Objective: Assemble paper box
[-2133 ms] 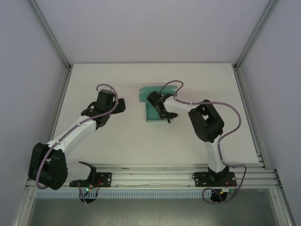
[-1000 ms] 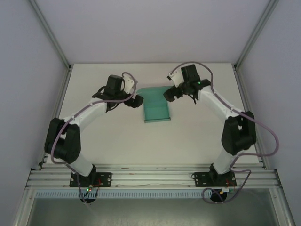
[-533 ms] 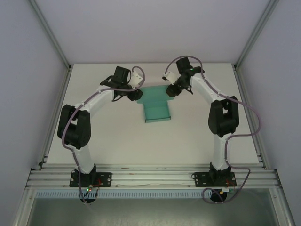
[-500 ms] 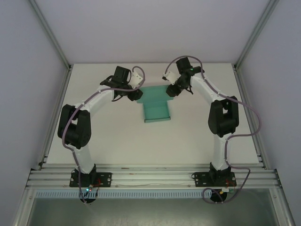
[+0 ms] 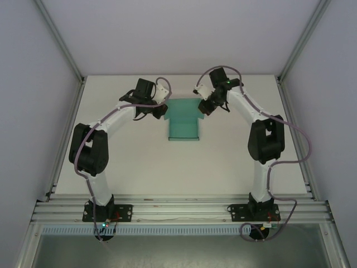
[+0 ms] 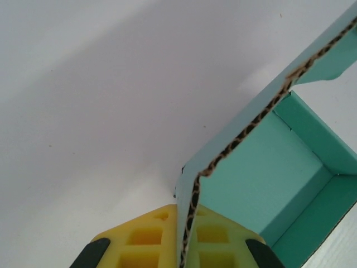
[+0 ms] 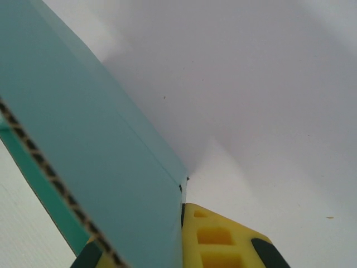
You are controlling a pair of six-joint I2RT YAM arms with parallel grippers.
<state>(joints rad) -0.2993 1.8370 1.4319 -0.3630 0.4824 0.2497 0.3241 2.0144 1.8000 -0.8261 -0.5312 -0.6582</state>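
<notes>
White matte table (image 5: 139, 162) fills mid-frame in the top view, w/ pale grey walls (image 5: 184, 33) behind and aluminium posts (image 5: 58, 42) at the upper corners. Slotted rail (image 5: 178, 209) runs along the bottom. Teal paper box (image 5: 184, 120) sits upper centre, btwn both arms. Left gripper (image 5: 159, 110) pinches its upper-left edge; right gripper (image 5: 205, 106) pinches the upper-right edge. Wrist views: yellow pads (image 6: 145, 240) clamp corrugated card, white tabletop beyond.

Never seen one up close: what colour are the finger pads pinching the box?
Yellow pads, clamped on the teal paper box; left wrist view shows them best.
</notes>
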